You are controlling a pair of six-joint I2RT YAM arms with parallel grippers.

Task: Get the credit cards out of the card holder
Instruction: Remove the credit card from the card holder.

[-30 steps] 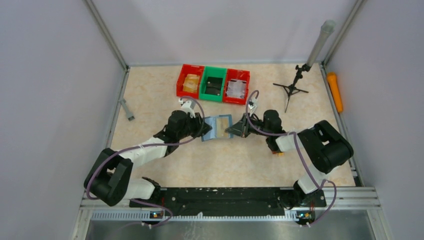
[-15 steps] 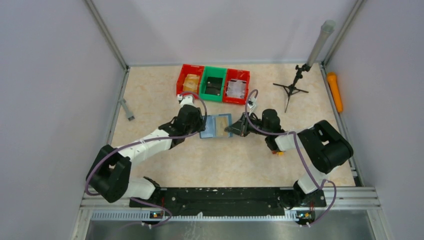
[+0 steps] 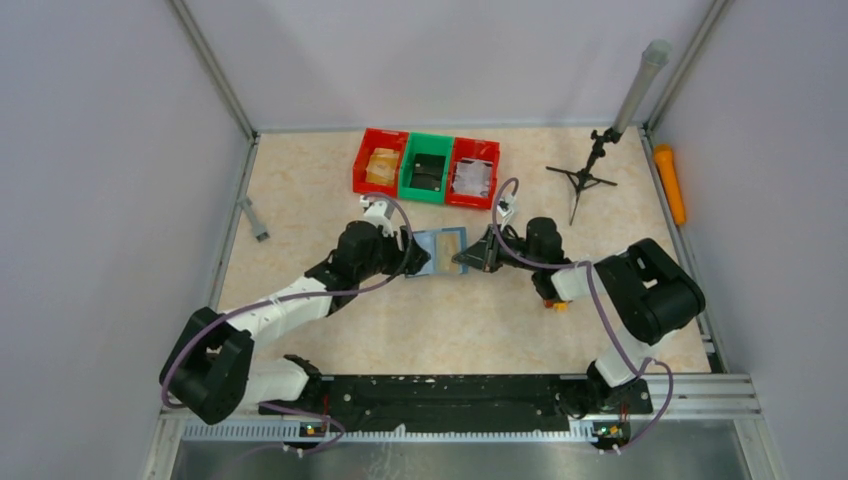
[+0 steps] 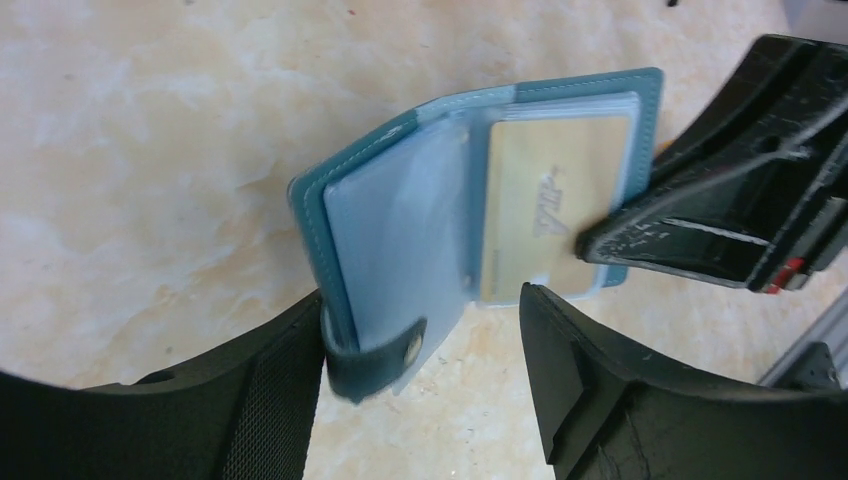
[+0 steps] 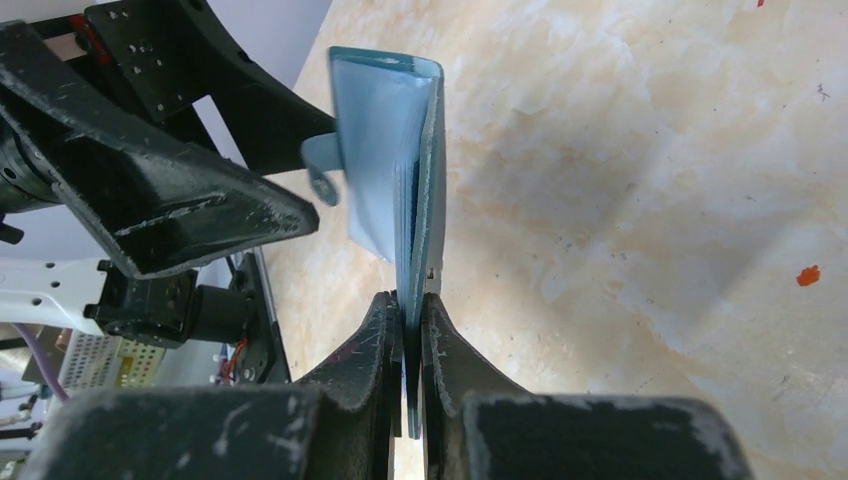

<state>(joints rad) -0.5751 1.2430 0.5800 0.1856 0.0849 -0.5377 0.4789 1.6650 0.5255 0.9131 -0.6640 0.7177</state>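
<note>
The beige marbled bench [image 3: 300,180] carries a left red bin [image 3: 380,160], a green bin [image 3: 428,168] and a right red bin [image 3: 473,172] at upper centre. A black tripod [image 3: 582,180] stands upper right, and a grey stick [image 3: 254,219] lies at left.

The card holder [image 4: 440,215] looks like matt teal leatherette; its inner sleeves [image 4: 390,260] are glossy clear plastic. The surface [image 4: 150,150] is smooth, marbled beige. The jaws of the right gripper [image 5: 412,298] are scuffed matt black plastic.
</note>
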